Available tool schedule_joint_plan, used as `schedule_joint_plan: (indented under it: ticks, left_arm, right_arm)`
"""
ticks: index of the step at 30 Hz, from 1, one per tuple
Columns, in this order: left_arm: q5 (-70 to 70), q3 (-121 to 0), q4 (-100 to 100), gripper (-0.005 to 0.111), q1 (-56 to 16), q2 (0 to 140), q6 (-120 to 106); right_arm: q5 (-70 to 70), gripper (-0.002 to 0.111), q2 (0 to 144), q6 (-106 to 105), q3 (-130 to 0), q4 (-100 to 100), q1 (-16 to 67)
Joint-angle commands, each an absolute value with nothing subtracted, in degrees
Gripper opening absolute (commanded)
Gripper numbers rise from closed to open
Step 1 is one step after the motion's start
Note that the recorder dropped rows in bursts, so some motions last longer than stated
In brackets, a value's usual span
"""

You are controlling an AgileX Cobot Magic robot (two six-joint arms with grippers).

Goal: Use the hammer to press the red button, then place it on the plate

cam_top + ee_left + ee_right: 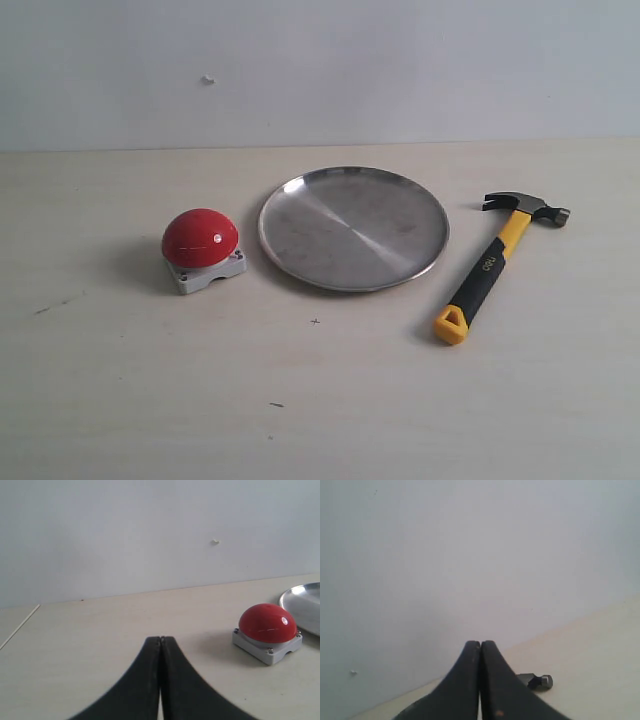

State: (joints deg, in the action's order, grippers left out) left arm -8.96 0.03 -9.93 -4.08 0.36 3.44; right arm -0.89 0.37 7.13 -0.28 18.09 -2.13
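Three items on table (120, 400): red button (200, 237) left, plate (353, 227) centre, hammer (497, 262) right, lying flat, untouched. Left gripper (160, 639) clenched, empty. Right gripper (480, 643) clenched, empty.

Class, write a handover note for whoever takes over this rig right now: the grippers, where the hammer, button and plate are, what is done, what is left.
Left gripper: jaws shut, holding nothing, back from the red button.
Right gripper: jaws shut, holding nothing.
Hammer: flat on the table, right of the plate, not touching it. The button sits left of the plate, which holds nothing.
Done: nothing.
Left: grasp the hammer, press the button, lay the hammer on the plate.
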Motion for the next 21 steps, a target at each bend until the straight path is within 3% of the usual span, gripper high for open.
schedule_joint_plan:
  ticks: [1, 13, 21]
  left_arm:
    - [-8.7, 0.0, -9.7, 0.001, -3.9, 0.0, 3.4]
    - [-8.7, 0.0, -9.7, 0.001, -3.9, 0.0, 3.4]
    - [-8.7, 0.0, -9.7, 0.001, -3.9, 0.0, 3.4]
  right_arm:
    - [-6.5, 0.000, 0.0, 13.8, 0.0, 22.2, -2.1]
    - [4.5, 0.000, 0.0, 12.2, -2.9, 13.6, -2.1]
    - [8.4, 0.000, 22.1, 10.2, -22.8, 13.1, -2.1]
